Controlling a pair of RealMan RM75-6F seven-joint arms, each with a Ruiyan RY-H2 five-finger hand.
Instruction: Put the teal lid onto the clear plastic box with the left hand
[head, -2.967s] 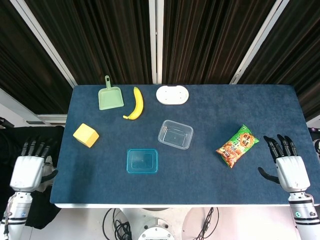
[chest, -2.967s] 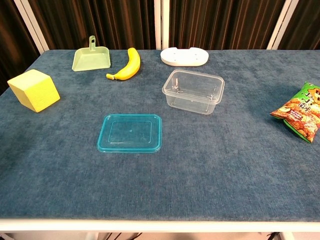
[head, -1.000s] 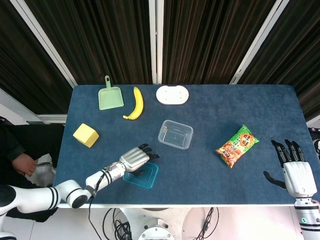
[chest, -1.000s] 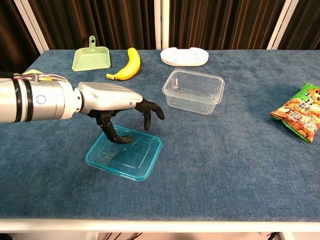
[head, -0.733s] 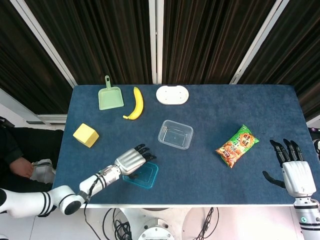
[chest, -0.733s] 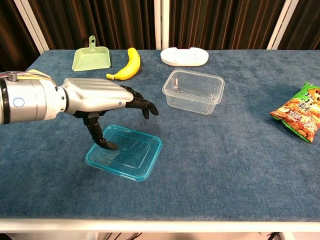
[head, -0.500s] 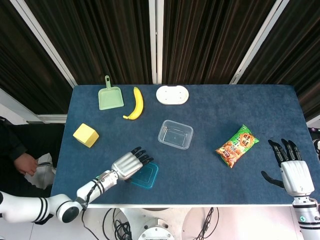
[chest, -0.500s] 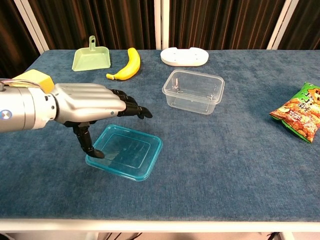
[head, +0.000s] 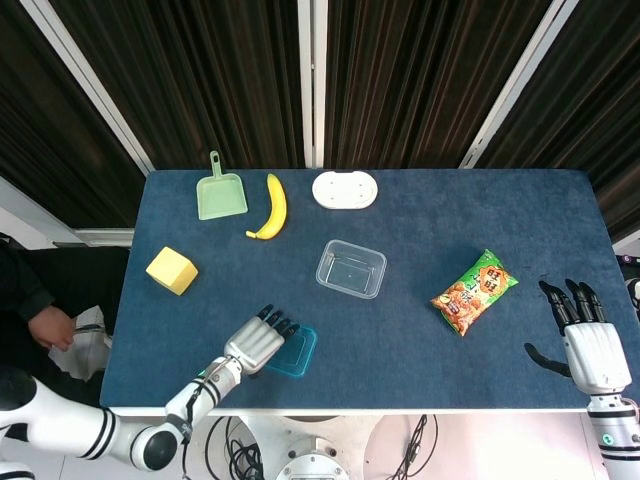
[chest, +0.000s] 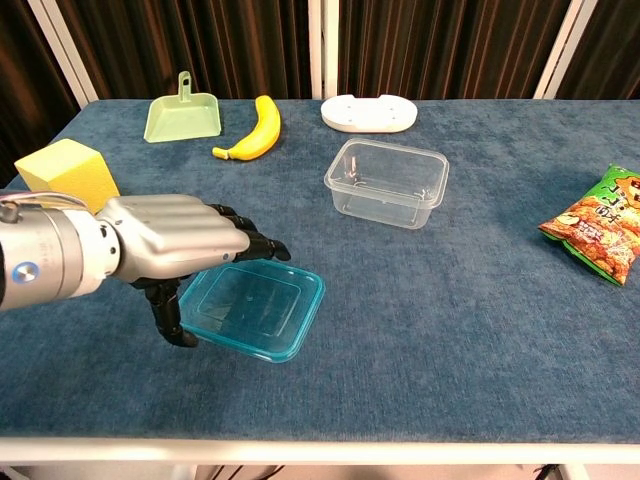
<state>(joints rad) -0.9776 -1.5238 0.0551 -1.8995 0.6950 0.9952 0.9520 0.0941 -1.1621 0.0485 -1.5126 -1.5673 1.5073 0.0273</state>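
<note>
The teal lid (head: 294, 352) (chest: 258, 312) lies near the table's front edge, turned a little askew. My left hand (head: 258, 340) (chest: 168, 250) is at the lid's left end. Its fingers stretch out over that end, and its thumb points down beside the near-left corner. I see no firm grip on the lid. The clear plastic box (head: 351, 268) (chest: 387, 182) stands empty behind and to the right of the lid. My right hand (head: 590, 345) hovers over the table's right end with fingers spread, holding nothing; only the head view shows it.
A yellow block (head: 171, 270) (chest: 65, 168) sits left of my left hand. A green dustpan (head: 221, 192), a banana (head: 272, 207) and a white dish (head: 345, 189) line the back. A snack bag (head: 475, 291) lies at the right. A person's hand (head: 55, 328) is beyond the left edge.
My left hand came in from the left, touched the lid and skewed it, then drew back leftward and toward the front edge. Its thumb went from inside the lid to its near-left corner.
</note>
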